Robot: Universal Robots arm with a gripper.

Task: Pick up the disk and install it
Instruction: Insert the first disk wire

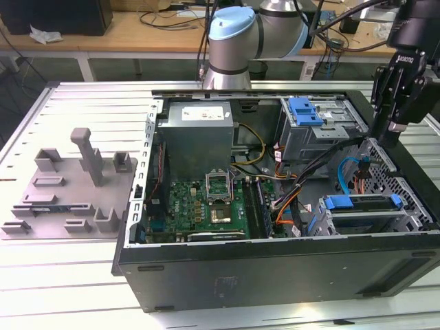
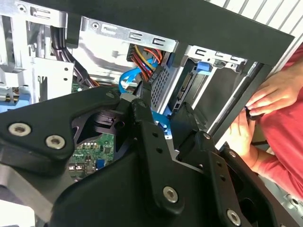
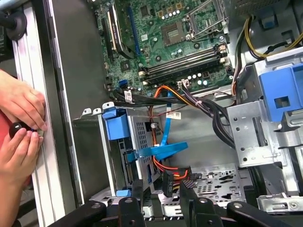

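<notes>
Blue plastic is framing the disk [image 1: 361, 203], which is lying flat in the cage [image 1: 412, 206] at one corner of the open case [image 1: 275, 275], on the exterior view's right. Judging by how squarely the carrier is sitting between the cage walls, it is seated in its bay rather than waiting to be picked up. The pincer [image 1: 390, 141] is hanging just above that corner, pointing down into the case, released and grasping nothing. In the first wrist view its fingers [image 3: 137, 189] are standing apart, with the disk's edge [image 3: 129, 163] and a blue cable [image 3: 165, 151] lying beyond them. That cable is arching over the cage, probably so it is reaching the drive's connector side. A person's hands [image 3: 21, 106] are holding a small black object beyond the case's outer rim, not touching the case. The case is lying on its side on the slatted bench [image 1: 82, 275] so that the bays are opening upward toward the arm.
</notes>
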